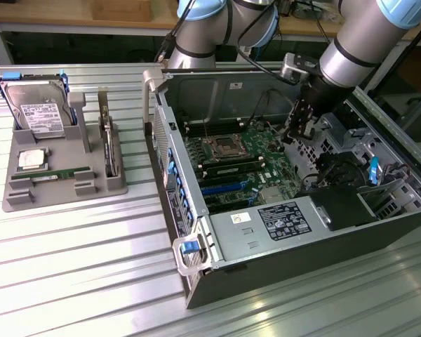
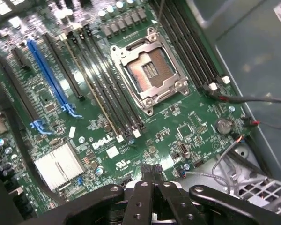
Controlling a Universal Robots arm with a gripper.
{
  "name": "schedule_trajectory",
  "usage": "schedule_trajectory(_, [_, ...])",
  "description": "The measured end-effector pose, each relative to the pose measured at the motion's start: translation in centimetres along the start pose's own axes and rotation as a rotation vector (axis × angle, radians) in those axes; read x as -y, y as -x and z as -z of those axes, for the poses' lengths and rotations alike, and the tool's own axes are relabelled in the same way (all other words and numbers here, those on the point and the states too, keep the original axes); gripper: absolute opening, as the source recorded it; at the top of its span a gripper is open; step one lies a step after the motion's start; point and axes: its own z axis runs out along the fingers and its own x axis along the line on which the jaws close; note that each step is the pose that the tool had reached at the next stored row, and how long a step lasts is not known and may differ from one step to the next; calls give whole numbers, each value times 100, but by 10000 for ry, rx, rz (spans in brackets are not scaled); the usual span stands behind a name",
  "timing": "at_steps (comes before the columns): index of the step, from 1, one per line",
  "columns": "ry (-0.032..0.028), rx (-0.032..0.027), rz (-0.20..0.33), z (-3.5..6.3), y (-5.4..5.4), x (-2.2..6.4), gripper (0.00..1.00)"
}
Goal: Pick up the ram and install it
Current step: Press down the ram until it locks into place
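— What's out, left to right?
— One hard drive (image 1: 36, 112), one chip (image 1: 32, 159), one ram (image 1: 56, 173) lying flat in the grey tray (image 1: 112, 188), then the open computer case (image 1: 266, 246).
— And the gripper (image 1: 295, 132)?
— Fingers pressed together, holding nothing, reaching down over the motherboard (image 2: 187, 126).

The ram (image 1: 62, 173), a long, thin green circuit-board stick, is lying flat in a slot along the front part of the grey holder tray at the left of the exterior view, sitting just below the square silver chip and well apart from the open computer case.
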Motion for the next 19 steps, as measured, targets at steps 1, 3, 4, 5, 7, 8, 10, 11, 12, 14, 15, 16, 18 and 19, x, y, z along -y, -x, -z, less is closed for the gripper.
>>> schedule_trajectory(1, [-25, 21, -232, 0, 0, 0, 10])
schedule_trajectory(3, [-81, 70, -747, 0, 0, 0, 10])
schedule_trajectory(4, [-117, 103, -1085, 0, 0, 0, 10])
schedule_trajectory(5, [-150, 133, -1393, 0, 0, 0, 10])
schedule_trajectory(7, [-200, 180, -1868, 0, 0, 0, 10])
schedule_trajectory(8, [-228, 207, -2138, 0, -1, 0, 10])
schedule_trajectory(10, [-297, 275, -2799, -2, 0, 0, 10])
schedule_trajectory(11, [-336, 310, -3163, -3, 0, 0, 10])
schedule_trajectory(12, [-372, 343, -3496, -3, -1, 0, 10])
schedule_trajectory(14, [-458, 425, -4322, -5, -1, 1, 10])
schedule_trajectory(15, [-482, 446, -4539, -6, -1, 1, 10])
schedule_trajectory(16, [-511, 474, -4820, -6, -1, 1, 10])
schedule_trajectory(18, [-635, 573, -5905, -10, -1, 1, 10])
schedule_trajectory(19, [-666, 596, -6167, -12, -1, 1, 10])
